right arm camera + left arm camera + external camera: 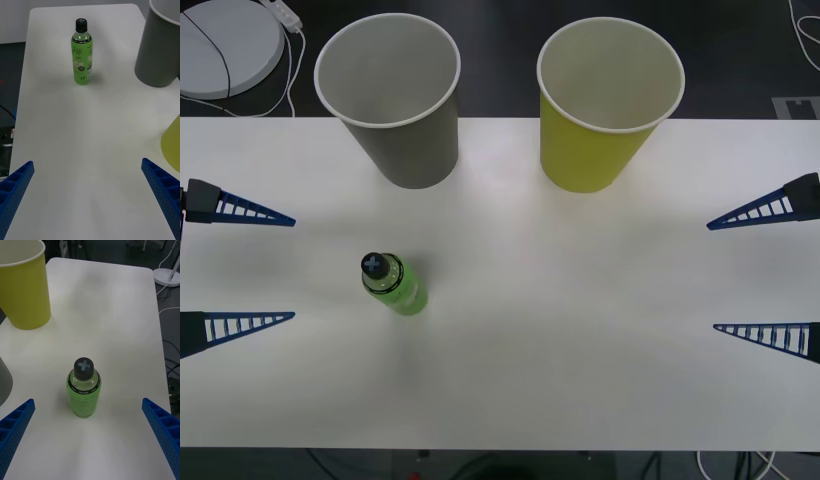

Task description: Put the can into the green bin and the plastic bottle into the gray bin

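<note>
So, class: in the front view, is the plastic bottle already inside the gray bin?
No: the plastic bottle stands upright on the table, in front of the gray bin and apart from it.

We see the plastic bottle (393, 283) standing up on the white table, bright green with a black cap. The gray bin (395, 95) and the green bin (605, 100) stand behind it, side by side, open and, we think, empty.
</note>
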Controlling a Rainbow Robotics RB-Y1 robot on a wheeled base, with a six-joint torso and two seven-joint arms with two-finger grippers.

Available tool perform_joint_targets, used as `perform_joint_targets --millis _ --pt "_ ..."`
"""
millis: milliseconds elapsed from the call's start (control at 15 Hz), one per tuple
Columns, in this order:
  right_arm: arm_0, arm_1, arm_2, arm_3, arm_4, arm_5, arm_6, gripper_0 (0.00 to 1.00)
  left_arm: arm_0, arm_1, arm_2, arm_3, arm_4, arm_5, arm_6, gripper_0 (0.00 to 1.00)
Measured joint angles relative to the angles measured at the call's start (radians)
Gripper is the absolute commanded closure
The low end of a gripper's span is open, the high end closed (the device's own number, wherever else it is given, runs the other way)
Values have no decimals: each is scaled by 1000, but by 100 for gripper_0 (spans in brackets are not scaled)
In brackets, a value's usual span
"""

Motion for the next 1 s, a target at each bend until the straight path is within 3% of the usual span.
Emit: perform_joint_targets --millis 467,600,1000 --pt "0 0 0 0 0 0 0 0 49 8 -45 15 6 12 -5 0" --pt "0 0 0 0 0 0 0 0 75 47 -97 15 67 104 -39 0" --pt "0 0 0 0 0 0 0 0 105 91 -187 28 107 282 -231 0"
